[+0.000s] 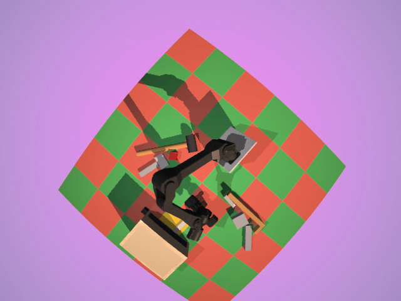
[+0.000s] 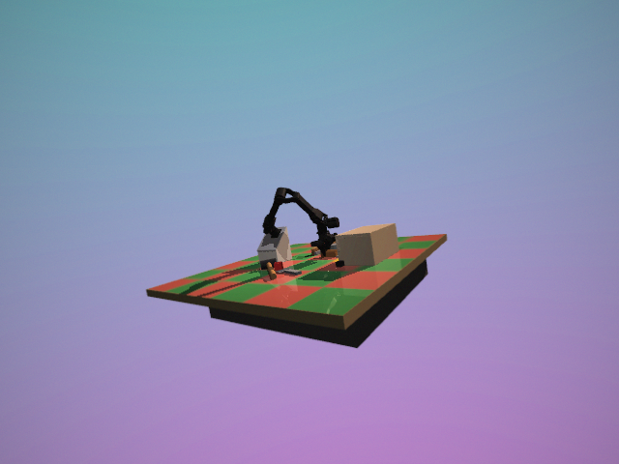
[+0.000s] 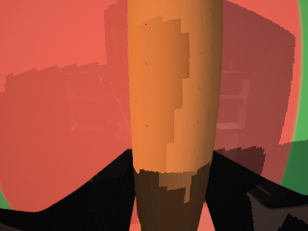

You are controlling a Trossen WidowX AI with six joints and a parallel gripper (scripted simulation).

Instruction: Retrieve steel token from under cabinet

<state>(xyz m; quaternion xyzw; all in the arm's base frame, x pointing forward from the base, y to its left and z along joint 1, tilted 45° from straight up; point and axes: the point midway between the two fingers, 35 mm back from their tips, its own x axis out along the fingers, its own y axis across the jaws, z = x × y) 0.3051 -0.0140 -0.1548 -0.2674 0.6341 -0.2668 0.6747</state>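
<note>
My gripper [image 1: 203, 210] [image 2: 325, 249] [image 3: 167, 157] is shut on a round orange wooden handle [image 3: 173, 96], low in front of the cabinet. The handle runs up out of the wrist view; its far end is hidden. The tan cabinet [image 1: 153, 249] [image 2: 355, 249] has a dark front side [image 1: 166, 229]. A yellow marked area [image 1: 167, 217] shows in front of it, partly covered by the arm. A small pale patch [image 1: 182, 225] shows there; I cannot tell whether it is the token. The steel token is not otherwise visible.
A black-headed mallet [image 1: 192, 143], a red block [image 1: 173, 155] and a grey hammer-shaped thing [image 1: 161, 161] lie to one side. On the other side lie a long wooden piece [image 1: 246, 212] and grey pieces [image 1: 239, 220] [image 1: 247, 237]. The arm stands on a grey base [image 1: 249, 142].
</note>
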